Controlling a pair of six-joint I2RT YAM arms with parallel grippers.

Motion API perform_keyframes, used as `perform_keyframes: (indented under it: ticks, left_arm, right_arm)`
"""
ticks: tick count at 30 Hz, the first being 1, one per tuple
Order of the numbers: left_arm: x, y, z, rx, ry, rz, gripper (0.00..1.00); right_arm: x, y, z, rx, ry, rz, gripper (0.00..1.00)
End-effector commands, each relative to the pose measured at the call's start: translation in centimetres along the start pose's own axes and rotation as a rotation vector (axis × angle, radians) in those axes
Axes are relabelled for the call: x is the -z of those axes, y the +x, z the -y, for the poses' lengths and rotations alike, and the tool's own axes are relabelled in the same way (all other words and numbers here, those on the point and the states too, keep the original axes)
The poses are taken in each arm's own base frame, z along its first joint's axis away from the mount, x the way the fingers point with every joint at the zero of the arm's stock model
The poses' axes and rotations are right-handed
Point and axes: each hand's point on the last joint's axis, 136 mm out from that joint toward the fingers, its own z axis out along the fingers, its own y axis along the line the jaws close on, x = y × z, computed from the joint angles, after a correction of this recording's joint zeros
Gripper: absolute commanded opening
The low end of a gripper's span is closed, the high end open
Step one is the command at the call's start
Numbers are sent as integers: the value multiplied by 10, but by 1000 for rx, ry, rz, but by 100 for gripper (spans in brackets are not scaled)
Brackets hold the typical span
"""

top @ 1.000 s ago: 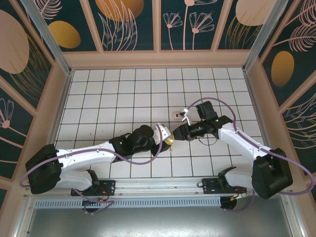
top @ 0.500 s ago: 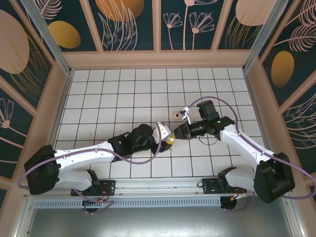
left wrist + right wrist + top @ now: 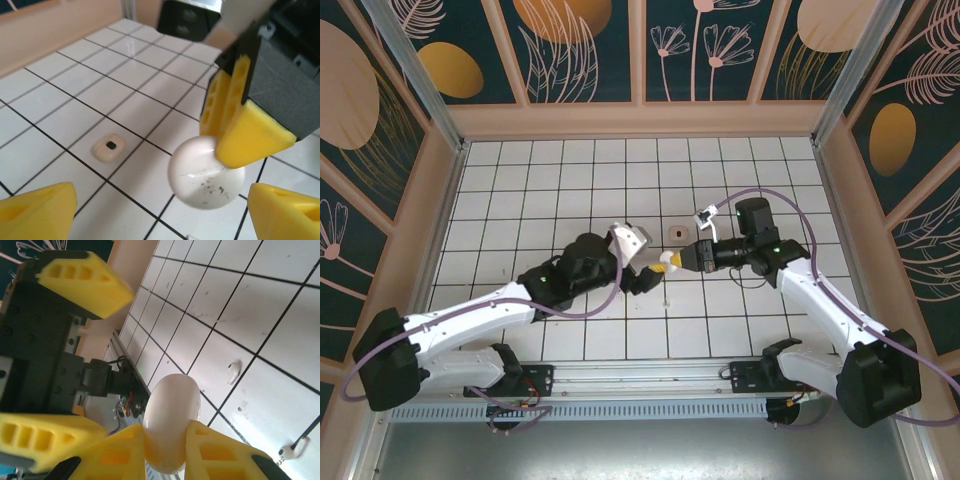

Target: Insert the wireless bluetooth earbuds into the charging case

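Pale disc (image 3: 200,175): pinched by right end effector (image 3: 167,452) (not the case)
Left end effector (image 3: 160,212): spread
Charging case (image 3: 108,147): seemingly shut; insertion not begun

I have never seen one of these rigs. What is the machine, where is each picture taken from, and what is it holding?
A left arm and a right arm are bolted at the near edge of a white tiled table. One picture looks down from above; the other two come from a camera on each wrist, so the yellow fingers at the bottom are that arm's own pincer. The right pincer is shut on a pale round disc. The left pincer is wide open beside it, holding nothing. A charging case with a dark mark lies on the tiles, apart from both.
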Motion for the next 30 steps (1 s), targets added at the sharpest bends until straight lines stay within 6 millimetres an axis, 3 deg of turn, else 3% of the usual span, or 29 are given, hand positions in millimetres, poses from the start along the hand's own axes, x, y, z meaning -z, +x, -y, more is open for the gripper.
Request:
perform_keyframes:
  ticks: [1,5,14,24,30]
  left_arm:
    - [13,-17,-1,30,37,81,87]
    - [23,-28,3,71,139,128,84]
    - [41,-52,-9,183,300,278,78]
    - [39,-59,10,-21,417,266,72]
    - [29,-55,10,-117,429,191,69]
  right_arm:
    - [6,-24,-6,72,5,77,20]
    - [8,-35,-16,143,-26,108,20]
    - [20,-57,-46,350,-92,211,18]
    - [33,-60,-84,618,-176,203,15]
    - [35,-54,-90,697,-174,139,15]
